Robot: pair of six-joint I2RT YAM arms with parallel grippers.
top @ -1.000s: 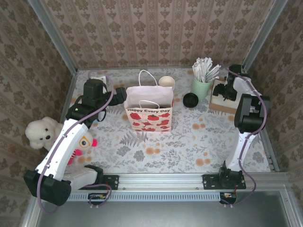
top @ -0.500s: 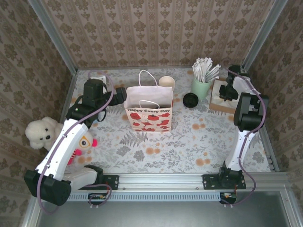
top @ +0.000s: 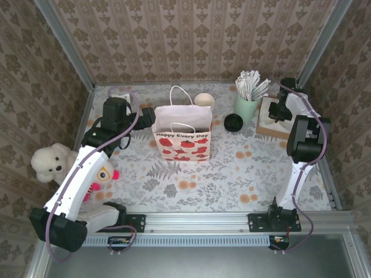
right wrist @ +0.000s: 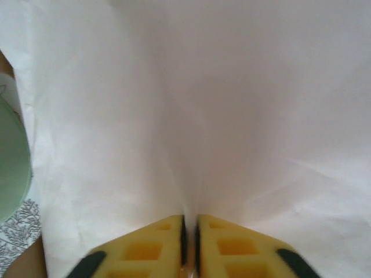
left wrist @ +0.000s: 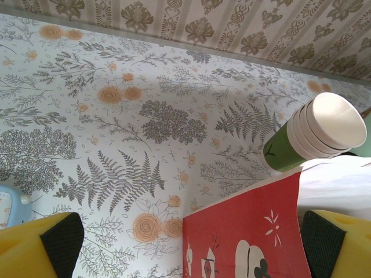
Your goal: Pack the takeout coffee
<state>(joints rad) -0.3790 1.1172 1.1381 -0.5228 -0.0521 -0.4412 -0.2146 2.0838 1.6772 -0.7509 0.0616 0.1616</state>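
Plainly, gift bag (top: 181,145) reads "Happy Every Day".

The takeout coffee (top: 233,122) shows too small to tell lid from cup.

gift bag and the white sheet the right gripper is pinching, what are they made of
Gift bag: paper, matte white with red print; it stands stiff with sharp folded edges. White sheet: probably thin napkin paper, matte; soft creases fan from where the right gripper pinches.
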